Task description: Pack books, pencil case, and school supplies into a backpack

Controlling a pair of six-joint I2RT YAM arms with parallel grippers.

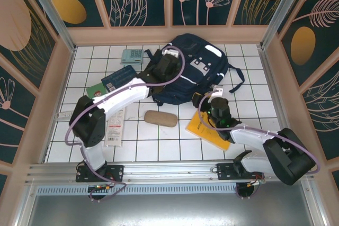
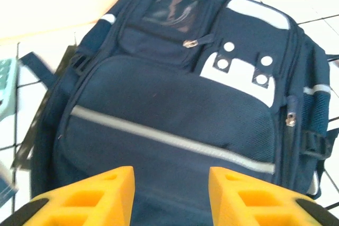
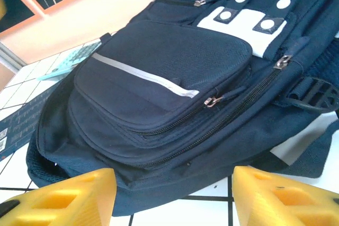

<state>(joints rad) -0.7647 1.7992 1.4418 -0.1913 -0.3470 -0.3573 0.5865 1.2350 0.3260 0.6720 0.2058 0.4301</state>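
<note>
We see the backpack (image 1: 193, 70) lying front-up at the far middle of the tiled table (image 1: 159, 146), with both grippers spread beside it.

From the left wrist camera, the left gripper (image 2: 170, 194) hangs over the backpack's lower front with its yellow fingers (image 2: 100, 197) parted, and we find nothing between them. The right gripper (image 3: 172, 197) sits low at the bag's near edge, its fingers (image 3: 275, 197) wide apart and holding nothing. Nearer the arms, the tan pencil case (image 1: 160, 118) lies just in front of the bag, and the yellow book (image 1: 200, 125) lies partly under the right arm. To the left we make out the teal calculator (image 1: 131, 56), the blue book (image 1: 119, 75), the green book (image 1: 95, 89) and the white packet (image 1: 115, 128), all out on the tiles.
</note>
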